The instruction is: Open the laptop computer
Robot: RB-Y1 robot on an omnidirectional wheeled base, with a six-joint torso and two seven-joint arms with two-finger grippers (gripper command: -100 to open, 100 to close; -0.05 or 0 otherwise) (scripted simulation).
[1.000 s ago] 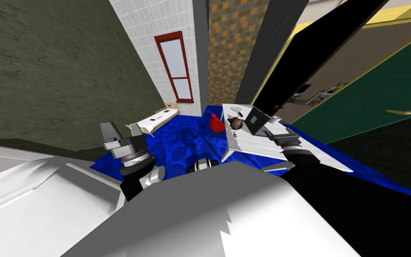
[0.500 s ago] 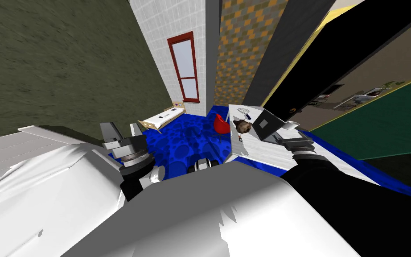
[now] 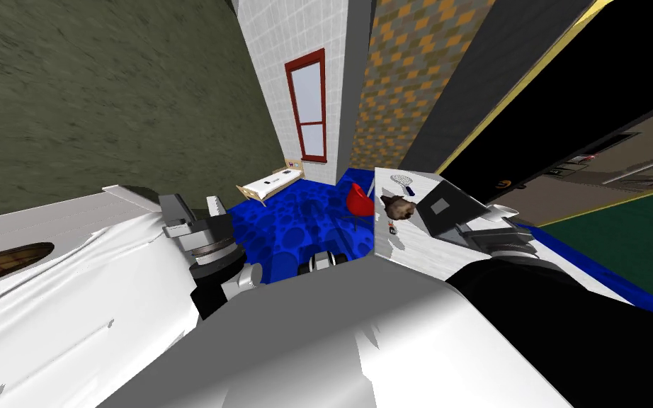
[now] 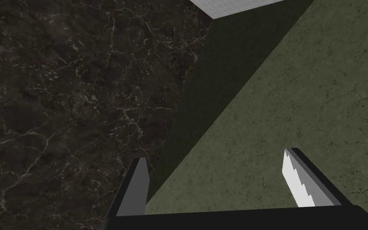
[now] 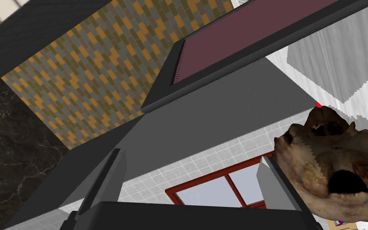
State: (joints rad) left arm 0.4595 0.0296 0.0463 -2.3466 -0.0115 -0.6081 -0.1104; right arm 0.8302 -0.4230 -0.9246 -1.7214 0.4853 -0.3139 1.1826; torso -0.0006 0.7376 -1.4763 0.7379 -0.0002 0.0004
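Laptop (image 3: 445,209) stands partly open on table (image 3: 417,249), right gripper (image 5: 190,159) by its lid with jaws spread and empty, left gripper (image 4: 215,157) likewise open; a slipping push risks striking the adjacent brown object (image 5: 331,167).

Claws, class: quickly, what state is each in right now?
Left claw: open, empty.
Right claw: open, at the laptop, gripping nothing.
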